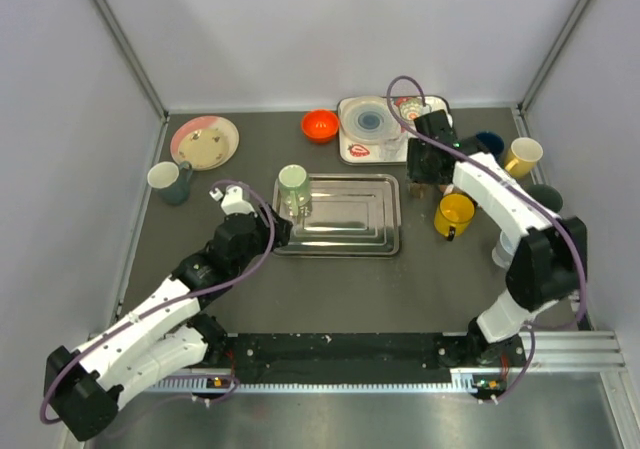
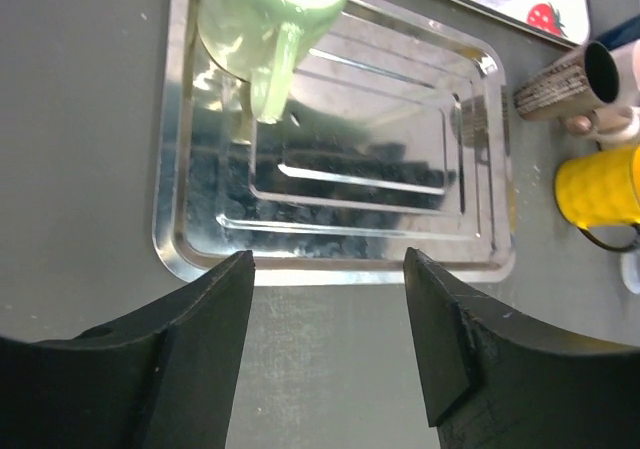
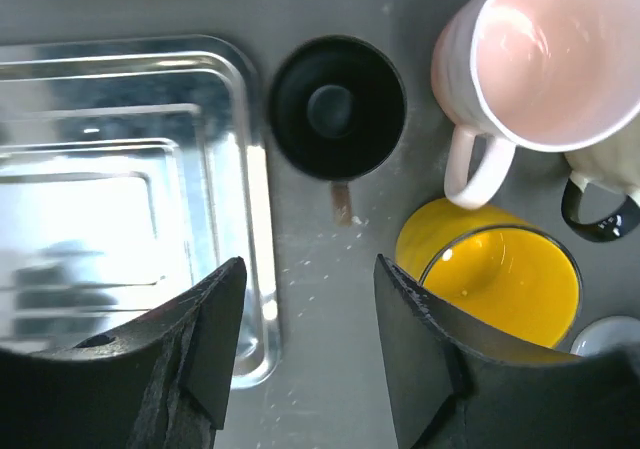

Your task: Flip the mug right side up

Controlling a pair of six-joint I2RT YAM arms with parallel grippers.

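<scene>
Grey table, dark mug just beside tray

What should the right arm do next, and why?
Probably lift the right gripper straight up and away: its jaws stand open, and the dark mug already stands mouth up beside the tray, clear of them.

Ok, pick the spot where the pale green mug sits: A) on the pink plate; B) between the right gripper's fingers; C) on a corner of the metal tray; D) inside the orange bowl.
C: the pale green mug stands on the metal tray, at its far left corner, as the top and left wrist views both show.
</scene>
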